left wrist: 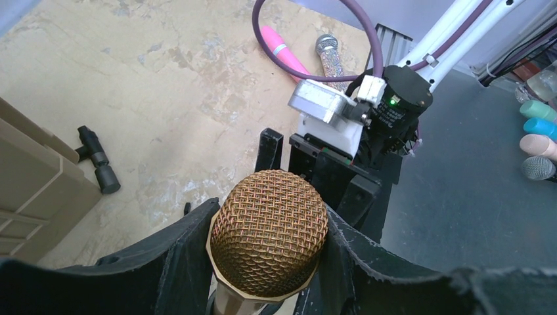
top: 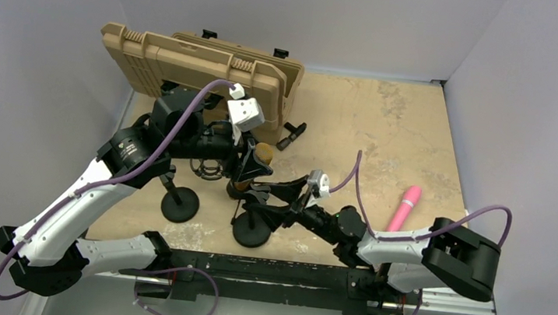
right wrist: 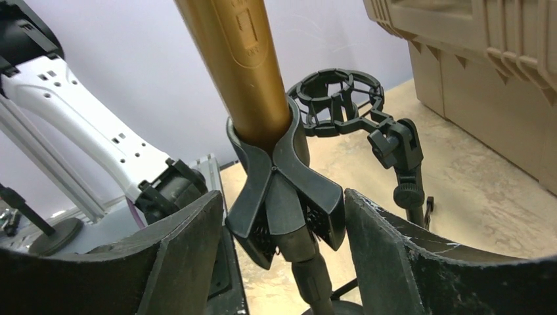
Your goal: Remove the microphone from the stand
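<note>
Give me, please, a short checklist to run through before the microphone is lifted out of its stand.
1. Left gripper touches both sides of the gold microphone at its head: ok.
2. Microphone body seated in the stand clip: ok.
3. Right gripper straddles the clip: ok.
4. Right fingers squeezing the clip open: no.
5. Shock-mount stand behind stands apart from the clip: ok.

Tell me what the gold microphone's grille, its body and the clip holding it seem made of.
The grille looks like woven metal mesh, copper-gold: the wire weave shows. The body is likely metal or painted plastic, smooth satin gold with soft highlights. The clip is probably moulded plastic, matte dark grey.
</note>
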Controlling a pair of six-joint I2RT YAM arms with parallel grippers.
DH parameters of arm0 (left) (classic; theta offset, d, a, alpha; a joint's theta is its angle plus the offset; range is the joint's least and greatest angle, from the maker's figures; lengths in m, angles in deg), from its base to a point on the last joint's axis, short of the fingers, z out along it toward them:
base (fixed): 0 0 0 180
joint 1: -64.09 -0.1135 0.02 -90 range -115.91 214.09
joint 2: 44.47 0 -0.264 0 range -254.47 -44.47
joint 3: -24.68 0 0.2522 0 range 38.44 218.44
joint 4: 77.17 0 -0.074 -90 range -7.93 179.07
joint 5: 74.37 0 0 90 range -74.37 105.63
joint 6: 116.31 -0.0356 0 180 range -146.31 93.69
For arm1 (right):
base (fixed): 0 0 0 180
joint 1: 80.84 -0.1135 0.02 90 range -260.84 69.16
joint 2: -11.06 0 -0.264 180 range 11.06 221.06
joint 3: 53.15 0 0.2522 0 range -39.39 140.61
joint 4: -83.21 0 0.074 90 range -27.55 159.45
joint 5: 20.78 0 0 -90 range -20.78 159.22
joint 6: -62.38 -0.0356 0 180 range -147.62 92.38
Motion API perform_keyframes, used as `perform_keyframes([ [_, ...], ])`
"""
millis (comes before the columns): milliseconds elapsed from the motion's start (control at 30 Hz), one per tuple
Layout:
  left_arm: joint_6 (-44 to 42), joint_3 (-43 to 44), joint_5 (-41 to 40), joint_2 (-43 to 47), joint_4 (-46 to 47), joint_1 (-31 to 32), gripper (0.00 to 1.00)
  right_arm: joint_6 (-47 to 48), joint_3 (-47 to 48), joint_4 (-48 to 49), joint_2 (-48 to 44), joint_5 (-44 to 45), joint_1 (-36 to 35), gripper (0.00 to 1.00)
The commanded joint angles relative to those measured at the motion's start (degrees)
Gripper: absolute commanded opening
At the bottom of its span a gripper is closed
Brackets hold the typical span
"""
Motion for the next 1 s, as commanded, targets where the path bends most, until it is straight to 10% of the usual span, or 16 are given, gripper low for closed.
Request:
perform_keyframes([
  [0, -1.46, 0.65, 0.14, 1.25, 4.24, -0.27, 0.00, -1.13, -1.27, 4.94, -3.09, 0.33, -0.41, 0.68],
  [367, -2.02, 0.45, -0.51, 2.06, 3.70, -0.34, 0.00, -0.64, 0.52, 5.51, 1.93, -0.86, -1.89, 0.67],
  [767, -1.46, 0.72, 0.59, 1.71, 4.42, -0.33, 0.00, 1.72, 1.30, 4.99, 2.31, 1.82, -2.55, 0.00],
  [967, -0.50, 4.78, 1.23, 0.87, 2.21, -0.26, 0.00, 1.51, 1.39, 4.83, 4.25, 4.52, -3.07, 0.00],
])
